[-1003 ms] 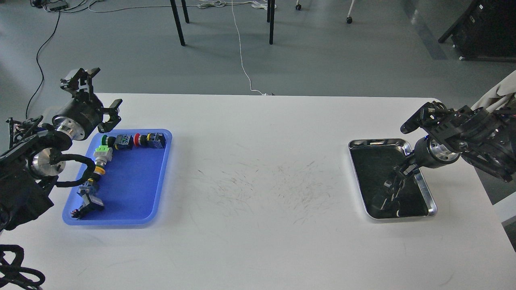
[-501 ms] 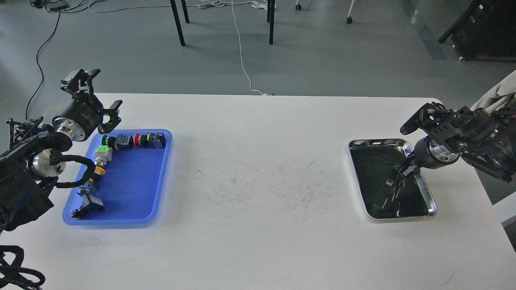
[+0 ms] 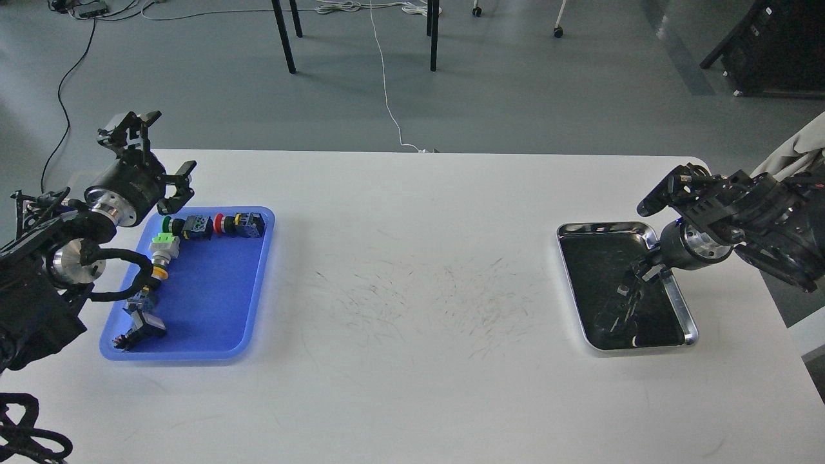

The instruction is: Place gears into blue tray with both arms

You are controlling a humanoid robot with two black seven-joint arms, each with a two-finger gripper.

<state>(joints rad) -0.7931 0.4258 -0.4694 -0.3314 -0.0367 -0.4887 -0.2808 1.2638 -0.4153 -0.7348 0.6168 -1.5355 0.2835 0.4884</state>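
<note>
The blue tray lies at the table's left end. My left gripper hovers over the tray's far left corner, its black fingers spread open and holding nothing. My right gripper reaches down into the shiny silver tray on the right. Its dark fingers blend with the tray's dark inside, so I cannot tell whether they are open or shut. I cannot pick out any gears in that dark interior, and none show in the blue tray.
Several colourful push-button switches line the far and left sides of the blue tray. The white table has faint scuff marks in its middle. Chair legs and cables are on the floor beyond the far edge.
My right gripper has stayed in place inside the silver tray. The left arm has barely moved.
</note>
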